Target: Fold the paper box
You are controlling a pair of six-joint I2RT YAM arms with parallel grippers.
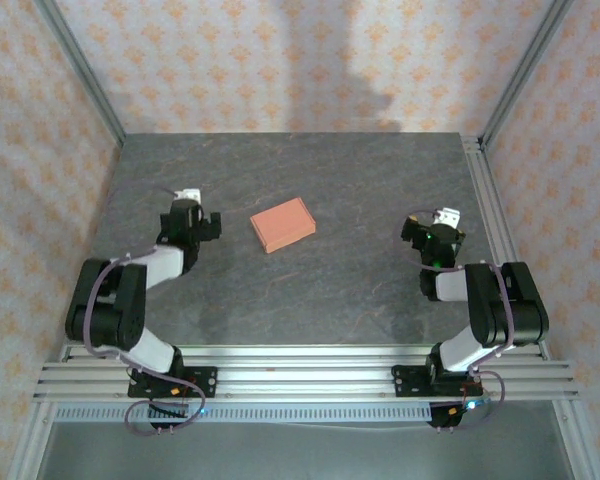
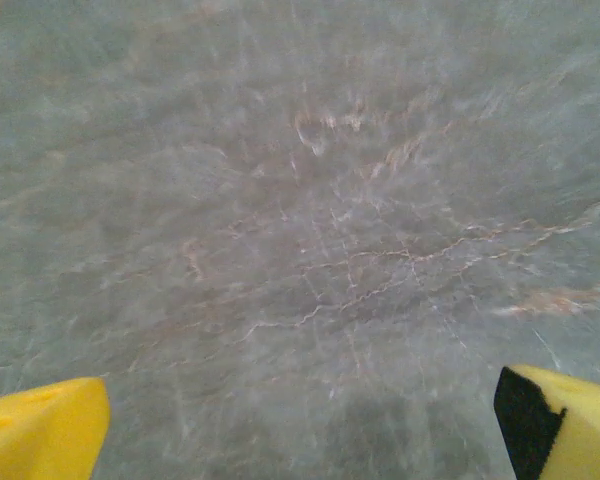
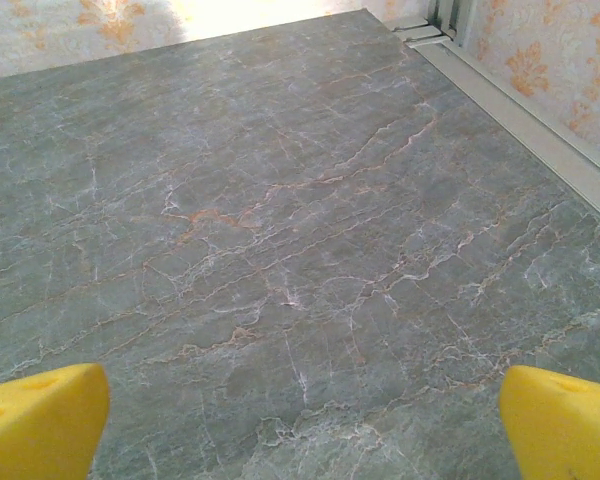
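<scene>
The paper box (image 1: 282, 224) is a small flat salmon-orange rectangle lying on the dark marbled table, roughly midway between the two arms. My left gripper (image 1: 193, 210) sits to the box's left, apart from it. In the left wrist view its yellow fingertips (image 2: 42, 430) stand wide apart, open, over bare table. My right gripper (image 1: 437, 232) is well to the box's right. In its wrist view the yellow fingertips (image 3: 43, 422) are spread open with nothing between them.
The grey marbled table (image 1: 360, 180) is bounded by patterned walls and metal frame posts. An aluminium rail (image 1: 495, 215) runs along the right edge, also seen as a pale rail (image 3: 540, 130) in the right wrist view. Slotted rails (image 1: 300, 370) lie at the near edge.
</scene>
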